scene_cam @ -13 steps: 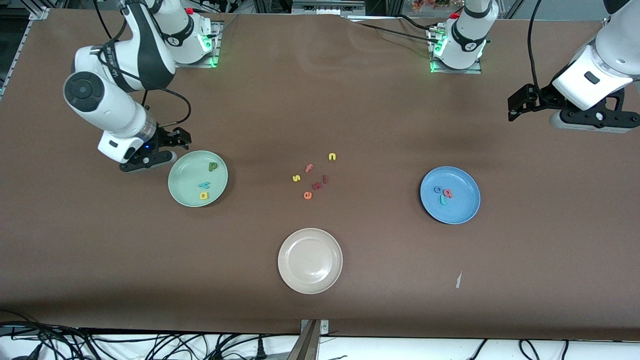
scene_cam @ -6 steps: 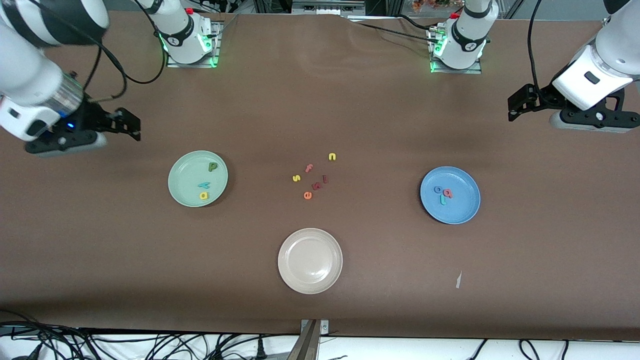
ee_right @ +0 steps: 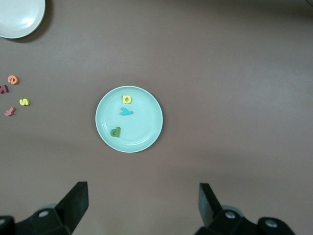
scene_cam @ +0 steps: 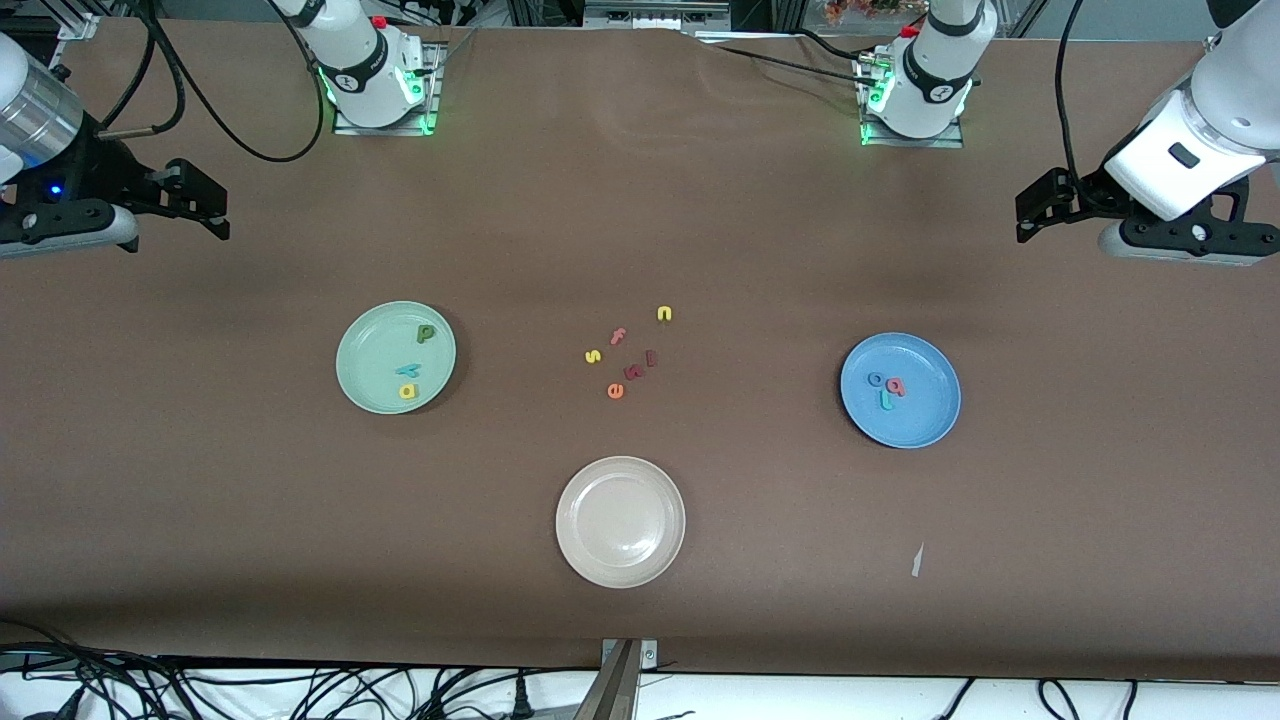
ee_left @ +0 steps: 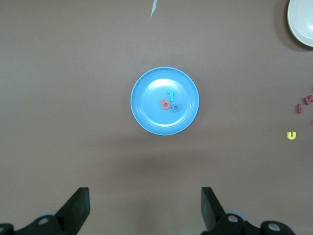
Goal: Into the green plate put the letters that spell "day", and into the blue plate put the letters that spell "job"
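Both sets of jaws stand wide open, holding nothing. The left gripper (scene_cam: pixel 1035 205) and right gripper (scene_cam: pixel 195 195) hang above bare tabletop (scene_cam: pixel 640 620), each arm cut off at the frame edge. Green plate (scene_cam: pixel 365 390) holds d (scene_cam: pixel 426 333), y (scene_cam: pixel 407 370), a (scene_cam: pixel 408 391); well apart from it, the blue plate (scene_cam: pixel 925 425) holds j (scene_cam: pixel 885 400), o (scene_cam: pixel 876 379), b (scene_cam: pixel 896 387), bunched together.

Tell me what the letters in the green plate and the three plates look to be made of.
The letters in the green plate: likely foam, flat matte cutouts.
Green plate, blue plate, beige plate: probably smooth plastic or melamine; soft glints show on their rims and wells, though ceramic cannot be excluded.
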